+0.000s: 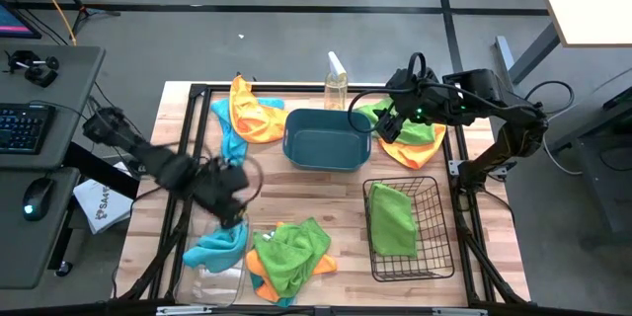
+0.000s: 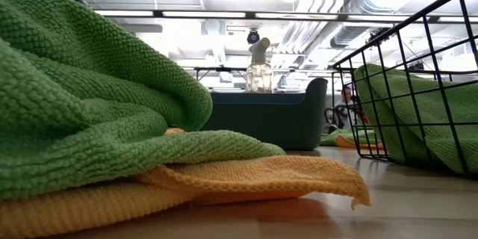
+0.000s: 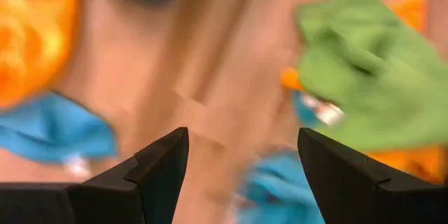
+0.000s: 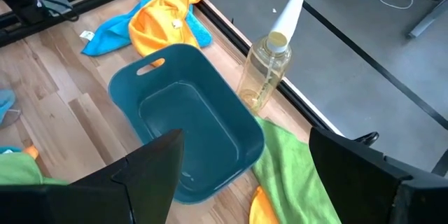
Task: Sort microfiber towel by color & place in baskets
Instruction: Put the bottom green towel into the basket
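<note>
Left gripper [image 1: 229, 197] is hovering partly open, blue towel [image 1: 217, 248] just beside; right gripper [image 1: 387, 123] is gaping above green towel [image 1: 413, 128].

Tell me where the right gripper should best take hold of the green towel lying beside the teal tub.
Probably pinch the green towel at its raised, bunched folds, coming straight down from above: it lies crumpled over an orange towel, so a top pinch should lift green alone. The right gripper, open, hovers nearby.

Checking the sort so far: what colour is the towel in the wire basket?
Green towel in the wire basket; clearest in the high view.
</note>
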Controlling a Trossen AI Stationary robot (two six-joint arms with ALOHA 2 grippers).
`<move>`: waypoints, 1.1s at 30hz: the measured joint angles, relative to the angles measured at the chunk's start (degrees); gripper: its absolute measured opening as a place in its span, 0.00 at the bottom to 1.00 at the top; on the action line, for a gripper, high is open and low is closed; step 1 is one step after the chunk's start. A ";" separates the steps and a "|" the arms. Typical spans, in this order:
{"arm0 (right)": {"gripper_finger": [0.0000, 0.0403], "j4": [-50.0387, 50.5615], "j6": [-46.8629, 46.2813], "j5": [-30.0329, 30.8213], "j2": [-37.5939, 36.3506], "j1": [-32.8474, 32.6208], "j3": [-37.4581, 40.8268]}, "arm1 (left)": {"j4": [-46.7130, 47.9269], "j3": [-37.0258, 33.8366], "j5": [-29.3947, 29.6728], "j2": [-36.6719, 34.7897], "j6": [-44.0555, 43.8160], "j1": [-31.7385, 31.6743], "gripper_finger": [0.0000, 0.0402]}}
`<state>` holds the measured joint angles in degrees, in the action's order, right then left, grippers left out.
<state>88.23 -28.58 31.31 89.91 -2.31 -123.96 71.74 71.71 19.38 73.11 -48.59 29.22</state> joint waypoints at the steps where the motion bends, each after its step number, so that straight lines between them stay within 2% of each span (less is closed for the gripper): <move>1: 0.76 0.21 -0.22 -0.01 0.00 0.00 0.00 | -0.32 -0.10 0.17 0.06 3.48 -2.36 0.64; 3: 0.76 1.08 -1.32 -0.02 0.00 0.00 0.00 | -3.24 -0.97 -0.62 0.55 10.38 -7.08 0.64; 6: 0.76 1.88 -2.60 -0.08 0.00 0.02 0.00 | -11.51 -3.05 -5.27 1.71 18.03 -12.86 0.64; 11: 0.76 1.66 -3.16 -6.04 -0.01 -0.01 0.97 | -24.96 -5.78 -15.61 3.64 21.75 -16.15 0.64; 15: 0.76 1.77 -4.81 -10.56 0.02 -1.89 5.77 | -28.69 -7.49 -17.23 3.84 21.80 -13.67 0.64; 24: 0.76 -0.87 -10.96 -12.96 0.02 -11.61 24.64 | -37.46 -12.98 -16.30 5.09 22.33 -1.61 0.64; 29: 0.76 -3.89 -17.14 -13.49 -0.12 -17.02 31.91 | -44.05 -13.30 -15.92 10.57 25.84 1.44 0.64; 33: 0.76 -4.45 -21.20 -13.79 -0.42 -20.05 34.31 | -44.13 -11.28 -16.86 16.71 28.68 1.53 0.64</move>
<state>83.78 -49.78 17.52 89.49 -22.36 -89.65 27.62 60.43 2.52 89.82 -19.92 30.74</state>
